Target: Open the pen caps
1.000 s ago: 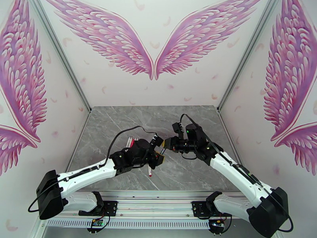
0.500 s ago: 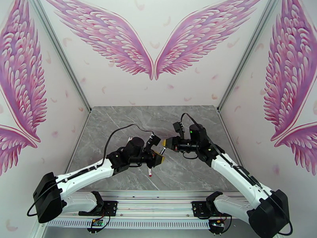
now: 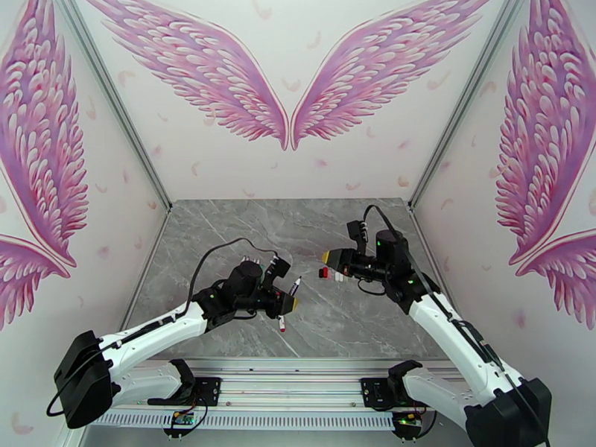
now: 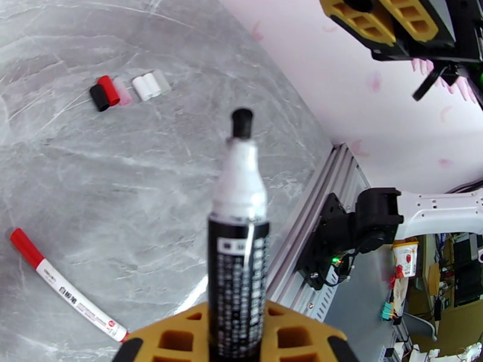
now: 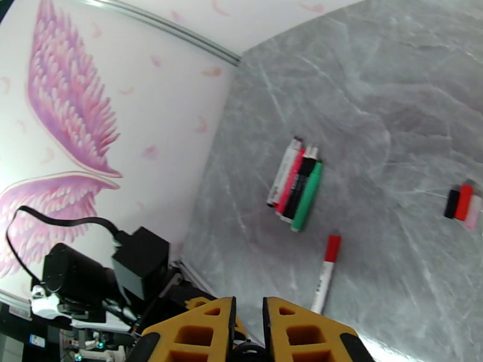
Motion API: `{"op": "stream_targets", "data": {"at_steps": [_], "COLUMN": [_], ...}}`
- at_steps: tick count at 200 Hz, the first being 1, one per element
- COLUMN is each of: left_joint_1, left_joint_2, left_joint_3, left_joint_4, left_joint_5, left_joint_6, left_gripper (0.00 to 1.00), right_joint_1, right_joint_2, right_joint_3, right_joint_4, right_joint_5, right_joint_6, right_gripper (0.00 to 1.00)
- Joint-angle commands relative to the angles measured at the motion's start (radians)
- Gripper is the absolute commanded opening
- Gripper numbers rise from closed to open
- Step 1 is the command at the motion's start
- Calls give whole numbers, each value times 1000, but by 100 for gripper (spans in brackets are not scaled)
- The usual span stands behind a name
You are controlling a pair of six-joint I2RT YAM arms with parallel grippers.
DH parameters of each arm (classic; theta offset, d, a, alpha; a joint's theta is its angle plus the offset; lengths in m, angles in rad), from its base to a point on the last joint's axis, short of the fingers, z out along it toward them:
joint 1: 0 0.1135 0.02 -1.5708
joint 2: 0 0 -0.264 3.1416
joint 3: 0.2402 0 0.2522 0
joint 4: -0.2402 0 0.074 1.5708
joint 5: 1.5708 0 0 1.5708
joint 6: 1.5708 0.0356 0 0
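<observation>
My left gripper (image 3: 289,301) (image 4: 235,321) is shut on an uncapped black marker (image 4: 236,236) (image 3: 295,284), its black tip pointing away toward the right arm. My right gripper (image 3: 328,257) (image 5: 247,321) hangs apart from that tip, shut, with a small dark pen cap (image 5: 247,348) just showing between its yellow fingers. Several loose pen caps (image 4: 104,93) (image 5: 459,202) (image 3: 325,273) lie in a row on the table: black, red, pink, white. A white pen with a red cap (image 4: 24,242) (image 5: 332,247) lies alone on the table.
A bundle of uncapped pens (image 5: 296,185), pink, black and green, lies side by side toward the table's left. The grey marble table (image 3: 372,322) is walled on three sides. A metal rail (image 3: 298,366) runs along the near edge.
The two grippers were together at the marker's end; now the right one has pulled back to the right and the left one has drawn back, leaving the marker's tip bare.
</observation>
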Motion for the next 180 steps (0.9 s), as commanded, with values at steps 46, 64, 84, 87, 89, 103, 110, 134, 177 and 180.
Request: {"op": "stream_targets", "data": {"at_steps": [46, 64, 84, 87, 89, 103, 110, 134, 177, 180], "left_joint_1": [2, 25, 36, 36, 36, 41, 44, 56, 66, 66], "left_joint_2": [-2, 14, 27, 29, 30, 37, 40, 54, 56, 55], "left_joint_3": [14, -1, -15, -14, -14, -12, -7, -3, -20, -21], "left_joint_4": [-57, -43, -17, -17, -17, -21, -28, -37, -16, -16], "left_joint_5": [-246, -258, -241, -242, -242, -238, -239, -234, -226, -227], "left_joint_6": [-15, -33, -38, -39, -37, -25, -21, -14, -34, -35], "left_gripper": [1, 1, 1, 1, 1, 1, 1, 1, 0, 0], "right_joint_1": [-68, -88, -100, -103, -106, -127, -139, -166, -215, -217], "right_joint_2": [171, 248, 336, 350, 358, 422, 452, 557, 669, 678], "right_joint_3": [165, 189, 223, 224, 227, 247, 249, 288, 338, 339], "right_joint_4": [-470, -499, -512, -512, -513, -520, -511, -510, -486, -486], "right_joint_5": [318, 347, 388, 396, 402, 419, 411, 400, 382, 381], "right_joint_6": [-254, -294, -358, -366, -371, -399, -415, -453, -485, -488], "right_gripper": [9, 9, 9, 9, 9, 8, 8, 9, 10, 11]}}
